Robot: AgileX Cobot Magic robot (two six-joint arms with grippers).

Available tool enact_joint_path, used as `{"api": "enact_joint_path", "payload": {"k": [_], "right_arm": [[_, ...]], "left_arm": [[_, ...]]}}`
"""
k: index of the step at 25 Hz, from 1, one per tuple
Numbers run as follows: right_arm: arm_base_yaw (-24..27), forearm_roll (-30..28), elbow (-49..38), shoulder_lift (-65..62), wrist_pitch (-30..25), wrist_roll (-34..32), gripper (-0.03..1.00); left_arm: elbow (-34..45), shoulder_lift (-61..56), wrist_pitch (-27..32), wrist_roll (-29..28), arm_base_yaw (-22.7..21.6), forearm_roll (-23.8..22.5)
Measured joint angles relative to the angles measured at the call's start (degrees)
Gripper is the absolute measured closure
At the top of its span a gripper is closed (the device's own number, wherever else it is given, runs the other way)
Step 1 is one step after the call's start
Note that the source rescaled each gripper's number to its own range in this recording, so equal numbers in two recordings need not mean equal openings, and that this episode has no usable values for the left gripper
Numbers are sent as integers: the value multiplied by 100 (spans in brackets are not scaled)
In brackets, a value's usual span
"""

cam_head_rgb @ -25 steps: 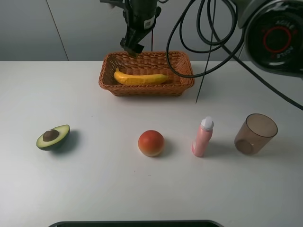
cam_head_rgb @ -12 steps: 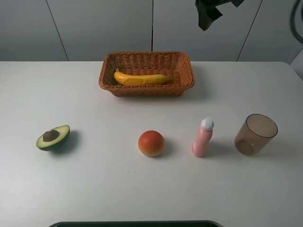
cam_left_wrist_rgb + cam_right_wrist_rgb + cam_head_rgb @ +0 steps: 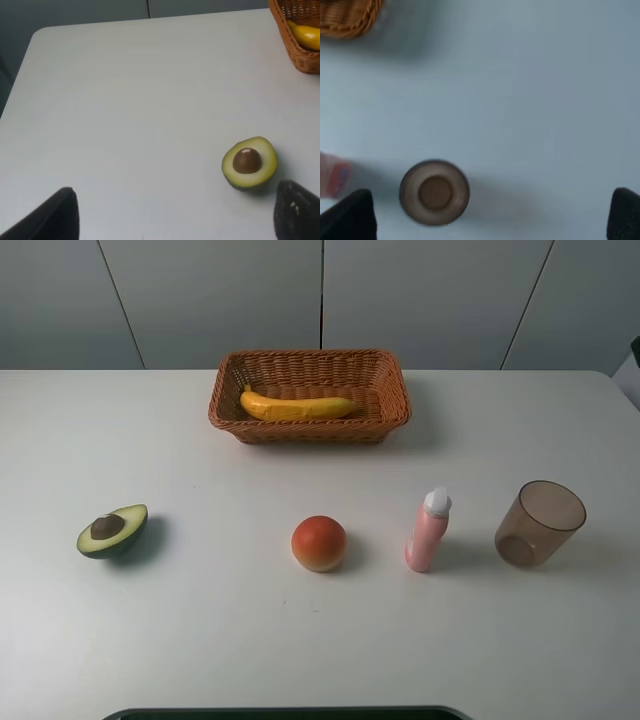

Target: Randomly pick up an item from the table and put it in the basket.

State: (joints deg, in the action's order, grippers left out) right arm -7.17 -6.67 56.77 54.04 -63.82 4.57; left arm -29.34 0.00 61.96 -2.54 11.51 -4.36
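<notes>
The yellow banana (image 3: 296,406) lies lengthwise inside the brown wicker basket (image 3: 390,408) at the back middle of the white table (image 3: 200,630). Its end also shows in the left wrist view (image 3: 307,36), inside the basket's corner (image 3: 292,47). Only a dark tip of the right arm shows in the exterior view, at the right edge. My left gripper (image 3: 175,220) is open and empty, high above the table near the halved avocado (image 3: 249,162). My right gripper (image 3: 492,220) is open and empty, high above the brown cup (image 3: 434,192). A basket corner (image 3: 347,17) shows in the right wrist view.
A halved avocado (image 3: 113,530) lies at the left. A round red-orange fruit (image 3: 319,542) sits at the front middle. A pink bottle with a white cap (image 3: 428,531) stands next to a translucent brown cup (image 3: 539,523) at the right.
The right arm, above the basket one second ago, has drawn back up and to the right, almost out of the exterior view. The banana lies still in the basket.
</notes>
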Motion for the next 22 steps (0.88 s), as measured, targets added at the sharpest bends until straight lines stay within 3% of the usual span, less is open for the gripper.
{"api": "enact_joint_path", "payload": {"k": [2,5,15,22], "right_arm": [[0,59,-180,-505,-392,-372,-3],[0,265,-574,-1371,-539,-659,-3],[0,586,-1699,-4520,-619,-710,-3],[0,799,-2431,-5388,-655,-721,-3]], "left_arm": [[0,0,0,0,0,0],[0,0,0,0,0,0],[0,0,0,-12,0,0],[0,0,0,-12,0,0]]}}
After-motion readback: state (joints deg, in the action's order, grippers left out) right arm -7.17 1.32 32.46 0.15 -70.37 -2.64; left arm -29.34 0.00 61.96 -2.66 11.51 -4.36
